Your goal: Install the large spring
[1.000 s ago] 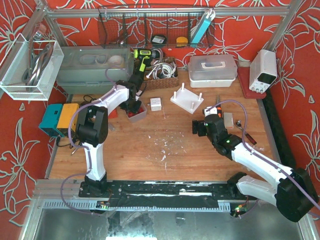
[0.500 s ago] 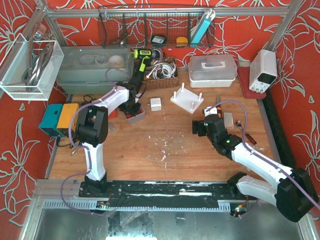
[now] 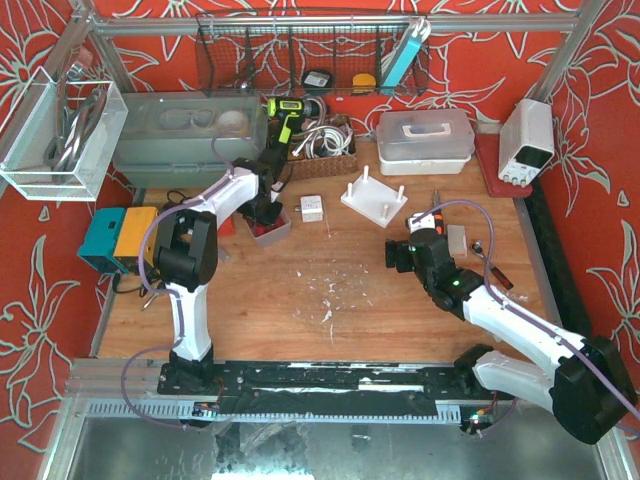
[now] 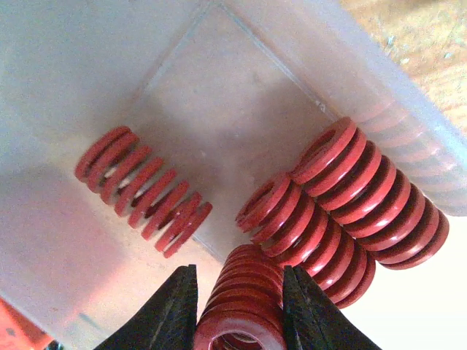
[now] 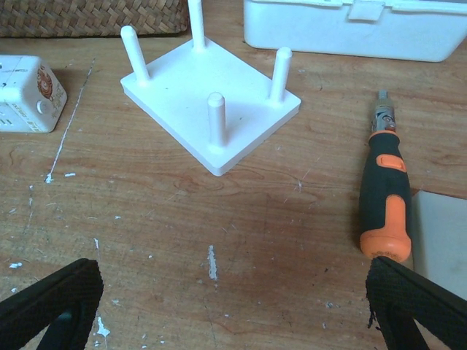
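Since your left tool (image 4: 238,273) sits low inside the small bin (image 4: 219,80), check the grip: its fingers (image 4: 179,306) press both sides of the large spring (image 4: 244,299), held end-on. Two more thick springs (image 4: 343,211) lie just beside it, along the bin wall. A thin spring (image 4: 142,191) lies apart, w/ bare bin floor between. Your right tool (image 5: 230,273) hangs spread wide over bare surface (image 5: 219,219). The peg plate (image 5: 211,109) edge is ahead of it, w/ open wood between, and a screwdriver (image 5: 383,189) is close by one finger.
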